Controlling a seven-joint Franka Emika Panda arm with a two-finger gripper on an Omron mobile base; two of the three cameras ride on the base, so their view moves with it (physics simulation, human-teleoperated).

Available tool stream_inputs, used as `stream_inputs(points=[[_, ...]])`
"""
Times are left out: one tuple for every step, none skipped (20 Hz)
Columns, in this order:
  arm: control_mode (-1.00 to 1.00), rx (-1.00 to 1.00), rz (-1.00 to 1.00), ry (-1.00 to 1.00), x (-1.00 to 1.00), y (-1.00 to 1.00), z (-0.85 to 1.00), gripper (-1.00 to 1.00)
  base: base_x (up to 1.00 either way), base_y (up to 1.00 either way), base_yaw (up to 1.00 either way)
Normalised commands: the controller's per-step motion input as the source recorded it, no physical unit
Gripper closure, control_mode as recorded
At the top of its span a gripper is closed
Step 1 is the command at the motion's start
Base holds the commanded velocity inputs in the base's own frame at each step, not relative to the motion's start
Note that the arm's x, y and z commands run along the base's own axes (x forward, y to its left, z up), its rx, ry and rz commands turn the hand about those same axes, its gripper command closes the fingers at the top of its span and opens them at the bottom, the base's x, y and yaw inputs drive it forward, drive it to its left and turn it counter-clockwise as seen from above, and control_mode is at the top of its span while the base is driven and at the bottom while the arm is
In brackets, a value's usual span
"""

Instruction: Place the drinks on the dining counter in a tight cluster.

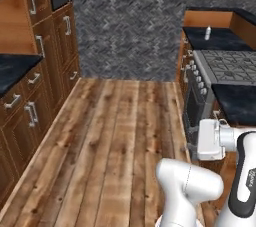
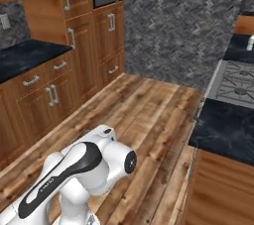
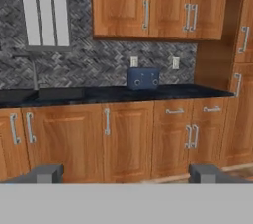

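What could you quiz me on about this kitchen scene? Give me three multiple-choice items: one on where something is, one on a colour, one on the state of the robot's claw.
1. Where does the small white bottle stand?
A. on the wood floor
B. on the dark counter beyond the stove
C. inside a drawer

2. What colour is the toaster on the counter under the wall cabinets?
A. red
B. yellow
C. blue

3. How does the gripper stand?
A. open, holding nothing
B. shut on a bottle
C. shut on a cabinet handle

Answers:
1. B: the left base view shows it on the black top behind the stove.
2. C: its body is dark blue in the hand view.
3. A: the two finger tips sit far apart with only cabinets beyond them.
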Motion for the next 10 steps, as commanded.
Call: stream_inputs(points=[[1.0, 0.0, 0.0, 0.0, 0.0, 0.0, 0.0, -1.0, 0.78, 0.35, -0.21], [1.0, 0.0, 0.0, 0.0, 0.0, 0.0, 0.0, -1.0, 0.78, 0.35, -0.2], [1.0, 0.0, 0.0, 0.0, 0.0, 0.0, 0.0, -1.0, 0.78, 0.35, -0.2], [1.0, 0.0, 0.0, 0.0, 0.0, 0.0, 0.0, -1.0, 0.78, 0.35, -0.2], [1.0, 0.0, 0.0, 0.0, 0.0, 0.0, 0.0, -1.0, 0.78, 0.35, -0.21], [1.0, 0.0, 0.0, 0.0, 0.0, 0.0, 0.0, -1.0, 0.77, 0.35, -0.23], [1.0, 0.0, 0.0, 0.0, 0.0, 0.0, 0.0, -1.0, 0.76, 0.35, -0.26], [1.0, 0.0, 0.0, 0.0, 0.0, 0.0, 0.0, -1.0, 0.74, 0.36, -0.29], [1.0, 0.0, 0.0, 0.0, 0.0, 0.0, 0.0, -1.0, 0.73, 0.36, -0.31], [1.0, 0.0, 0.0, 0.0, 0.0, 0.0, 0.0, -1.0, 0.73, 0.36, -0.33]])
